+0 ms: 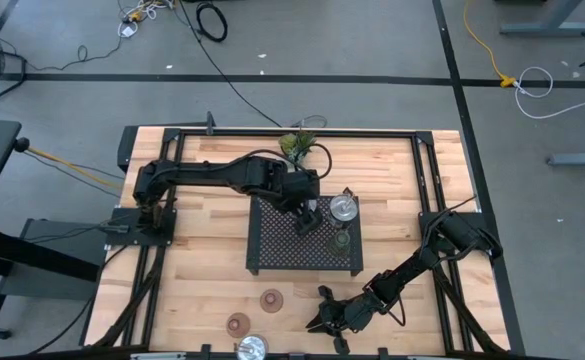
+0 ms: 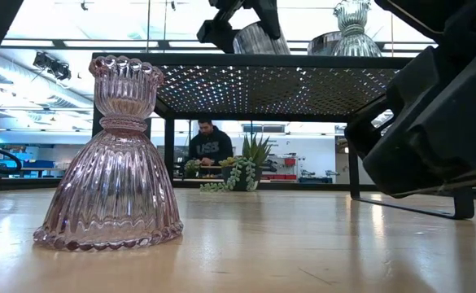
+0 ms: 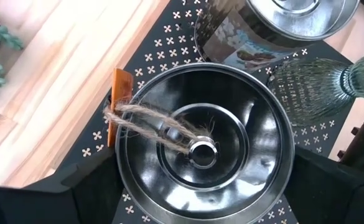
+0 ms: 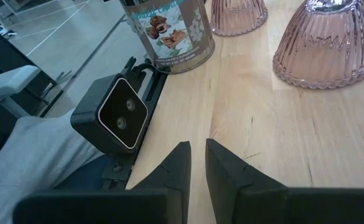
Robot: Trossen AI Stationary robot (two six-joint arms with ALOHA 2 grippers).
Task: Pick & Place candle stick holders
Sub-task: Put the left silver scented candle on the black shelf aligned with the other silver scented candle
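A shiny silver candle stick holder, round with a central post, a twine loop and an orange tag, sits between the fingers of my left gripper over the black perforated rack. In the low view this holder shows tilted at the rack's top. A second silver holder and an olive-green glass one stand on the rack. Two brownish-red glass holders and a silver one stand on the table near its front edge. My right gripper is shut on nothing, low over the front right. My left gripper has the silver holder's rim between its two wide-set fingers, one on each opposite side. The fingers slant down from above. The holder is tilted in the hold; whether its bottom rests on the rack I cannot tell.
A potted leafy plant stands on the table beyond the rack's far edge. A small camera stands at the table's front edge beside a labelled tin. Bare wood stretches left and right of the rack. A person shows in the room behind.
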